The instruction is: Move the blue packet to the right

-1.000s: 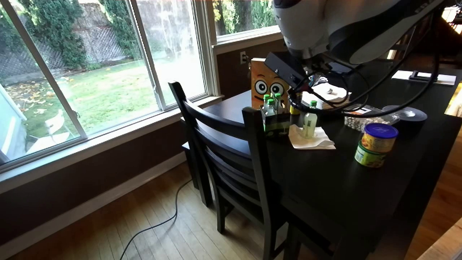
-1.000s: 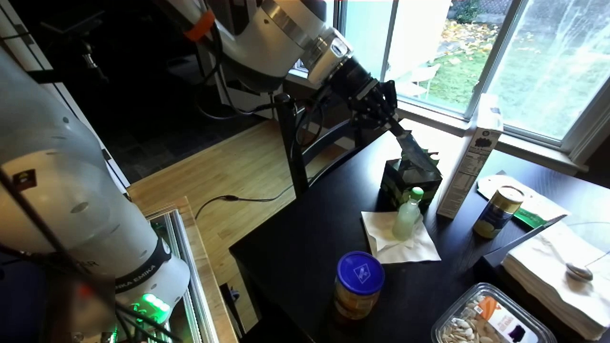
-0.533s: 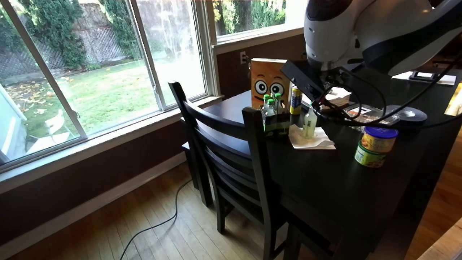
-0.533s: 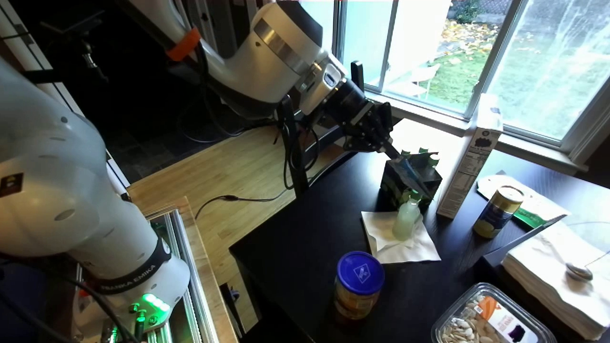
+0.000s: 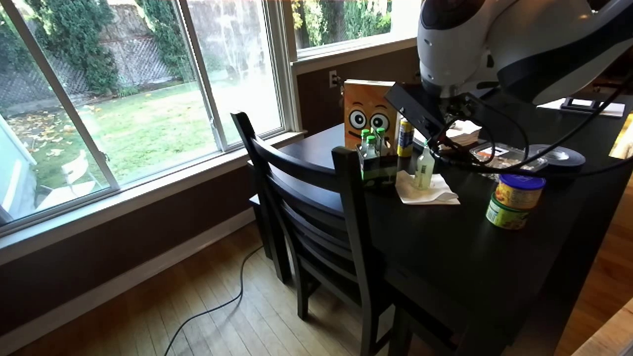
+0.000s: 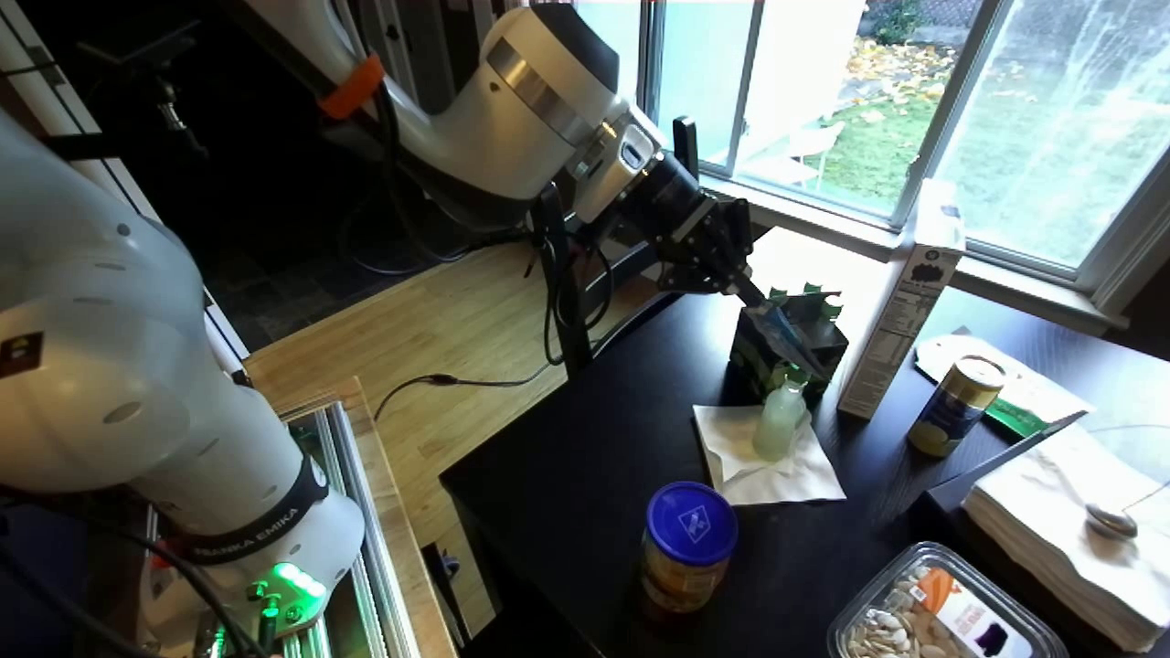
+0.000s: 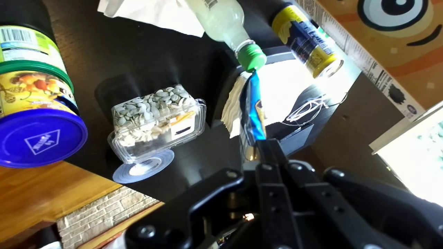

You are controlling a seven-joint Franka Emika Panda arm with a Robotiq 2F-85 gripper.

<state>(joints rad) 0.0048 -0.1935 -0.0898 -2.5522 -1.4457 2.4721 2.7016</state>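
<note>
Table [image 6: 567, 493]: black; lies beneath the gripper [image 7: 270, 144] and its load.

Gripper: black, tips drawn together, clamped on one end of the blue packet [image 7: 255, 107].

Carrier [image 6: 751, 352]: dark, standing on the table; in an exterior view the packet shows in front of it.

Blue packet: one, raised off the table, slanting down from the gripper, free end lowest. Handling, as judged: light; glossy film, therefore slippery and soft; fairly straight when held from one end, but likely to droop or twist. Contents unseen, possibly crushable. Where to take hold: the flat end, as at present, with a modest squeeze; a deeper bite toward the middle should steady it, at some risk to what is inside.

Bottle [image 6: 777, 428]: pale, upright on a paper napkin [image 6: 731, 461].

Green cap [image 7: 251, 57]: on the bottle; in the wrist view the packet's free end shows right at its edge. Touching or merely in line: cannot tell. A small lift before any sideways carry seems prudent, lest the bottle tip.
</note>
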